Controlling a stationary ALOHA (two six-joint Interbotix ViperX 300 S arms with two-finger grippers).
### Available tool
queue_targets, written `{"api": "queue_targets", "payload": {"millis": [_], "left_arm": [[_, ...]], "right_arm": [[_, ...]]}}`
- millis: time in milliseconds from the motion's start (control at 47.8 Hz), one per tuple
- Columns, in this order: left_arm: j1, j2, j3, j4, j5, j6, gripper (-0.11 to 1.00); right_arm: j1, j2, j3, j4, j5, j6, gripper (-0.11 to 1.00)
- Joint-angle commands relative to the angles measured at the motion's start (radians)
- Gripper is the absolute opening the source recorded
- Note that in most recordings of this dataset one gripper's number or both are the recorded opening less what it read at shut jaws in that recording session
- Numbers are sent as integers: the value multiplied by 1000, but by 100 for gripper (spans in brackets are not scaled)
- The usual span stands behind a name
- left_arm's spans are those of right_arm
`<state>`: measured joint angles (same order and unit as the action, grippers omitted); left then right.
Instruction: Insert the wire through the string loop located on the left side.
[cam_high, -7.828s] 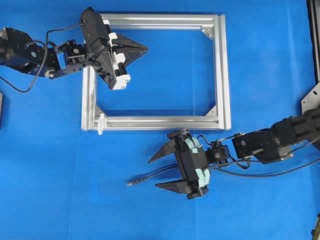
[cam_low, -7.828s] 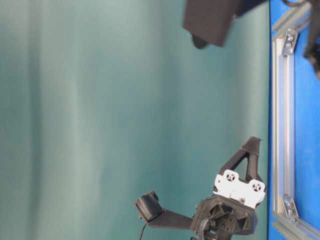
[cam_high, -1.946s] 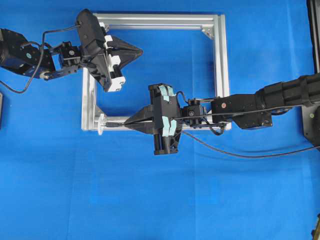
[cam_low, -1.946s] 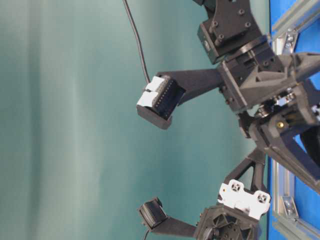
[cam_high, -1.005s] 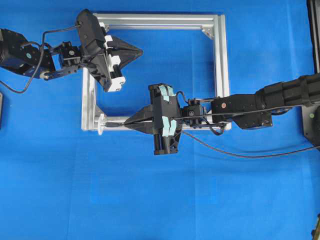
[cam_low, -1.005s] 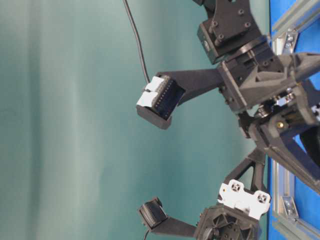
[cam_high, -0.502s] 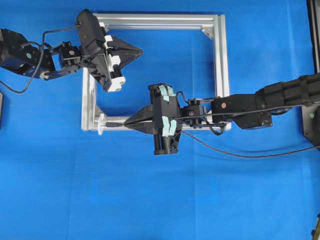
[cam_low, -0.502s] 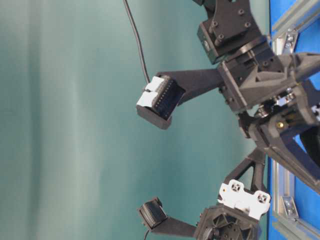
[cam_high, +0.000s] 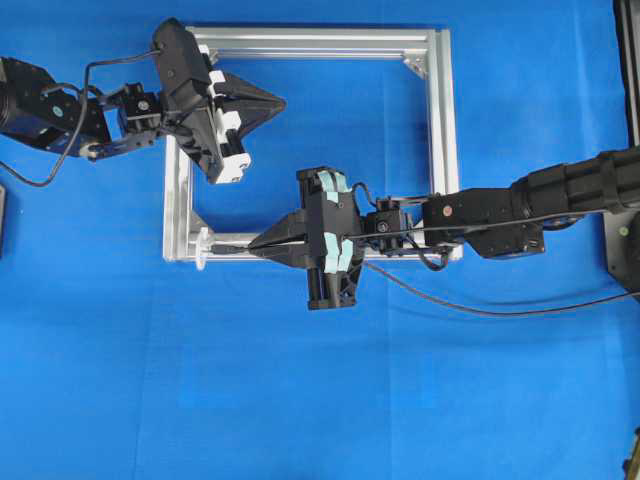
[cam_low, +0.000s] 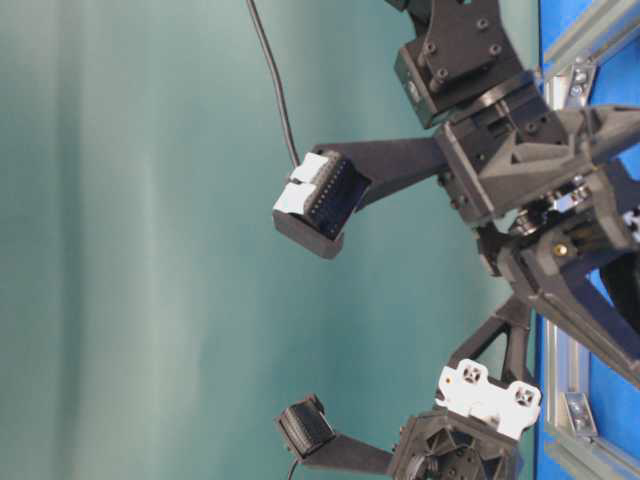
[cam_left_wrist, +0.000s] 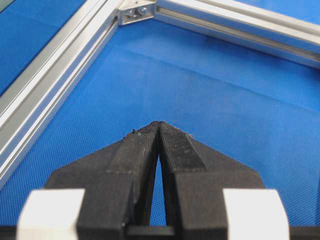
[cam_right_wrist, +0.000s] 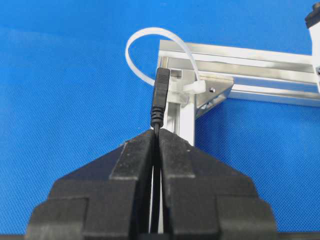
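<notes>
At string loop (cam_right_wrist: 150, 52): wire (cam_right_wrist: 160, 97) pointing straight in.

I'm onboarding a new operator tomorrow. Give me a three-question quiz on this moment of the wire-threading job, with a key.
1. True or false: the left gripper is holding the wire.
2. Which gripper holds the wire? A) left B) right C) neither
3. Fill in: in the right wrist view, the plug sits in front of the string loop, which is fixed at a ____ of the aluminium frame.

Key
1. False: it is shut on nothing, above the blue mat inside the frame.
2. B
3. corner
</notes>
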<state>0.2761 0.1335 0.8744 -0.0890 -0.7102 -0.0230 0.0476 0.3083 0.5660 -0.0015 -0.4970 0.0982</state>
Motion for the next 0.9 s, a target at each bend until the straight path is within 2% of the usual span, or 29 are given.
{"api": "queue_targets", "payload": {"millis": [0, 691, 879], "left_arm": [[0, -29, -8, 3, -6, 0, 0], [0, -29, -9, 3, -6, 0, 0], [-2, -29, -8, 3, -6, 0, 0]], "right_arm": [[2, -17, -15, 0, -5, 2, 1], [2, -14, -21, 0, -9, 2, 1], [2, 5, -52, 0, -9, 2, 1]]}}
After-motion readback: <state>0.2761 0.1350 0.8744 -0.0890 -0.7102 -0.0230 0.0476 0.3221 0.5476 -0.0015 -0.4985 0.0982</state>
